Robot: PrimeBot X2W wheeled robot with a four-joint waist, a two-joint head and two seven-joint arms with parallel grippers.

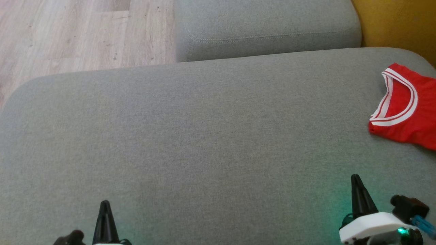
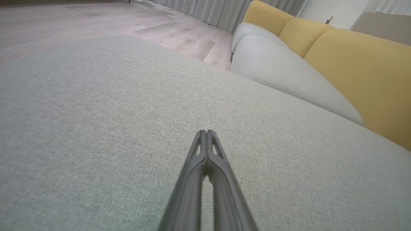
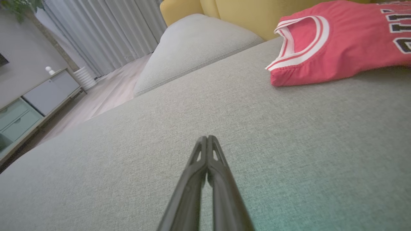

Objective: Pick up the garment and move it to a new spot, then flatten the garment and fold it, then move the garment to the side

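Note:
The garment (image 1: 410, 109) is a red sleeveless jersey with white-striped trim, lying at the far right of the grey sofa seat (image 1: 204, 129) and cut off by the picture's edge. In the right wrist view the garment (image 3: 340, 45) lies ahead and to the right, with dark lettering on its chest. My right gripper (image 1: 356, 178) hovers low over the seat, short of the jersey, fingers pressed together and empty (image 3: 207, 138). My left gripper (image 1: 105, 203) is at the lower left, also shut on nothing (image 2: 206, 132), far from the garment.
A second grey cushion (image 1: 265, 30) adjoins the seat at the back. Yellow backrests (image 2: 359, 67) rise along the right. Wooden floor (image 1: 78, 34) lies beyond the seat's left and far edges. A low cabinet (image 3: 35, 99) and curtains stand across the room.

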